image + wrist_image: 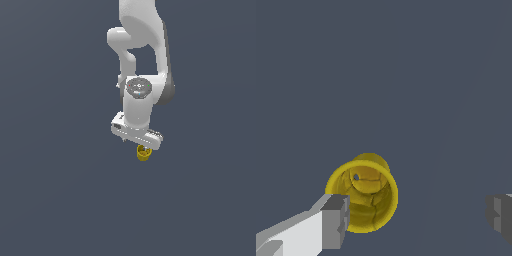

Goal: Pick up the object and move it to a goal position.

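Note:
The object, a small yellow cup [366, 192] with a hollow top, shows from above in the wrist view. It is not squarely between my two fingers: one grey pad [336, 220] overlaps its rim, while the other pad [500, 212] is far from it. My gripper [417, 217] is open wide and holds nothing. In the exterior view the cup [143, 154] sits just under the white hand, and my gripper [142, 146] is above it, off to one side. The fingertips are mostly hidden there.
A plain dark grey-blue surface [60, 200] fills both views. The white arm [142, 60] comes down from the top centre of the exterior view. No other object shows.

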### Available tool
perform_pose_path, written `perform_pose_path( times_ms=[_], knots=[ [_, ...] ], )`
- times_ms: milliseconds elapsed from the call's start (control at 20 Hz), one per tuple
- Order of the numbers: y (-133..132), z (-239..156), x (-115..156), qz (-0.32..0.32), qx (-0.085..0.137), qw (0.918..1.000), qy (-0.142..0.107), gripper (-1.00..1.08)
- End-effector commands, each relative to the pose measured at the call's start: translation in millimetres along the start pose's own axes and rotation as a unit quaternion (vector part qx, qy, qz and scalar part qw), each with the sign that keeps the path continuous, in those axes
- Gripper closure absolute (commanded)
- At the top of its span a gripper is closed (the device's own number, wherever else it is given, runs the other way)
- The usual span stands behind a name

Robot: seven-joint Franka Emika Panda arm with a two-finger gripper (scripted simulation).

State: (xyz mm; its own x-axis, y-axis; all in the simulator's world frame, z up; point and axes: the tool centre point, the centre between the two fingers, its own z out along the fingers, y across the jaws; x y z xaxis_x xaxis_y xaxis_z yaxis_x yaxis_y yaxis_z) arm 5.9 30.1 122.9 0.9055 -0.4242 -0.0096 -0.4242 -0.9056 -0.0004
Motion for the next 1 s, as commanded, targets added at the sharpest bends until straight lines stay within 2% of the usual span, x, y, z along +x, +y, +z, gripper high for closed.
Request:
perform_pose_path(
  times_ms=[0, 450, 950],
  knots=[
    [-8, 5, -3, 0.027, 0.0, 0.9996, 0.001, -0.92],
    [-32, 20, -14, 0.1, 0.0, 0.995, 0.004, -0.92],
    [-42, 27, -19, 0.132, 0.0, 0.9913, 0.005, -0.92]
  ],
)
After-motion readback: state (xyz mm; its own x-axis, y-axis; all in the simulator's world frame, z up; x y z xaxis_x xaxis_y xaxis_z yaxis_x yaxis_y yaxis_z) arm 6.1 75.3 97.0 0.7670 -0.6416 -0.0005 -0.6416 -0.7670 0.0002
